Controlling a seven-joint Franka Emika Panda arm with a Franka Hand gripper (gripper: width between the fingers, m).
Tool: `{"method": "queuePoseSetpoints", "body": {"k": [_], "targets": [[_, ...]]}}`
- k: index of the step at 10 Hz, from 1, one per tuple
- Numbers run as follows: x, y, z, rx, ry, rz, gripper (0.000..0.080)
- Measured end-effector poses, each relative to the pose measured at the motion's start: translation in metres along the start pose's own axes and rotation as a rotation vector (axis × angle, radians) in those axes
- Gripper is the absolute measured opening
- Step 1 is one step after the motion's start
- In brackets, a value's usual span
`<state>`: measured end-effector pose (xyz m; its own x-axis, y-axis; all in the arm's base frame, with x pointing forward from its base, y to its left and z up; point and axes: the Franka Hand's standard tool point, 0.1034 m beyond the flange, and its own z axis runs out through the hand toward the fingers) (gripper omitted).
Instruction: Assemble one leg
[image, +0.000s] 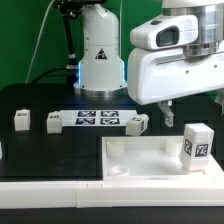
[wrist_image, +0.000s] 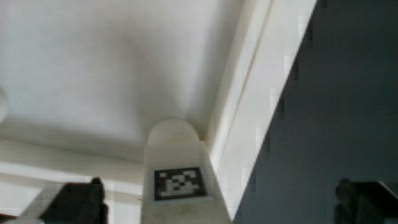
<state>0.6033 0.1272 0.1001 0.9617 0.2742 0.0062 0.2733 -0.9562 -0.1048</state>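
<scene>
One leg (image: 197, 147), a white post with a marker tag, stands upright on the large white tray-like part (image: 140, 165) near its corner at the exterior view's right. My gripper (image: 190, 102) hangs above it, apart from it. In the wrist view the leg (wrist_image: 175, 165) shows from above, next to the tray's raised rim (wrist_image: 240, 90). It lies between my two dark fingertips (wrist_image: 80, 202) but just below them. The gripper (wrist_image: 222, 205) is open and empty.
Three more white legs lie on the black table: two at the exterior view's left (image: 20, 119) (image: 51, 122), one in the middle (image: 137, 124). The marker board (image: 97, 118) lies between them. The robot base (image: 98, 55) stands behind.
</scene>
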Motion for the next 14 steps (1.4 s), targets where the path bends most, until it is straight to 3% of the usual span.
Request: {"method": "queuePoseSetpoints", "body": {"k": [3, 4, 7, 12, 14], "targets": [[0.001, -0.001, 0.002, -0.001, 0.002, 0.014, 0.0649], [0.004, -0.001, 0.009, -0.001, 0.004, 0.030, 0.0649], [0.024, 0.012, 0.015, -0.003, 0.023, 0.031, 0.0649], [0.022, 0.012, 0.021, -0.001, 0.016, 0.016, 0.0637], [0.022, 0.014, 0.020, -0.003, 0.017, 0.017, 0.0302]]}}
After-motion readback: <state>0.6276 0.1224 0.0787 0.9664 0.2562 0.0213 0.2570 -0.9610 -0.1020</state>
